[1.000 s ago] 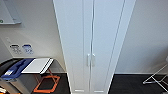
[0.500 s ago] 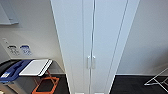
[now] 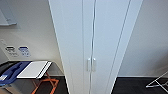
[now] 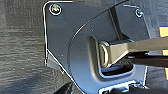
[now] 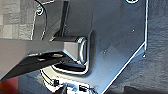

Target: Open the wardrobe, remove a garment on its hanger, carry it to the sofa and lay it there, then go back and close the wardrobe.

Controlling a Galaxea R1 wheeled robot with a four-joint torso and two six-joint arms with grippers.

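So the wardrobe [image 3: 92, 45] is dead centre up close, both doors closed, its two small handles [image 3: 91, 65] side by side at the seam. Left of it sits a surface [image 3: 33, 70]. Can't tell either tool's state.

We can read no text here: the two small signs [image 3: 17, 51] on the wall left of the wardrobe [image 3: 92, 45] carry dark and blue marks too blurred for us to make out, and the wardrobe doors bear no lettering we can see
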